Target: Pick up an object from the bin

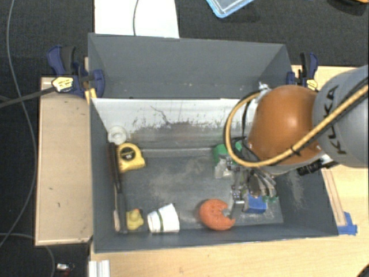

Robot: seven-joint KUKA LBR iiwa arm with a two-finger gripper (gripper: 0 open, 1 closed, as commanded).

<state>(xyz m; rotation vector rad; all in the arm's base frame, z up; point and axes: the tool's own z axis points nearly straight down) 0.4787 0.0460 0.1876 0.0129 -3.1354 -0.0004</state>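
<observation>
1. Grey bin (184,68), left side, about 9 o'clock: a yellow tape measure (130,156), with a small white cap (117,135) near its 11 o'clock. A dark rod (117,183) lies along the left wall.
2. About 7 o'clock, by the front wall: a small yellow piece (134,219) just beside a white cup (163,219) lying on its side.
3. About 5 o'clock: an orange lump (212,213), rounded, flat on the floor. The gripper (235,208) is low at its 3 o'clock edge, touching or very near it. Nothing is lifted. Whether the gripper is spread or pressed together, I cannot tell.
4. A green thing (220,151) lies at 12 o'clock from the gripper, partly under the arm. A blue block (255,205) sits just at the gripper's 3 o'clock.
5. Judgement: this is the reach-and-grasp step, likely on the orange lump. The next move calls for a sure closing round the lump, clear of the blue block, then a straight lift.
</observation>
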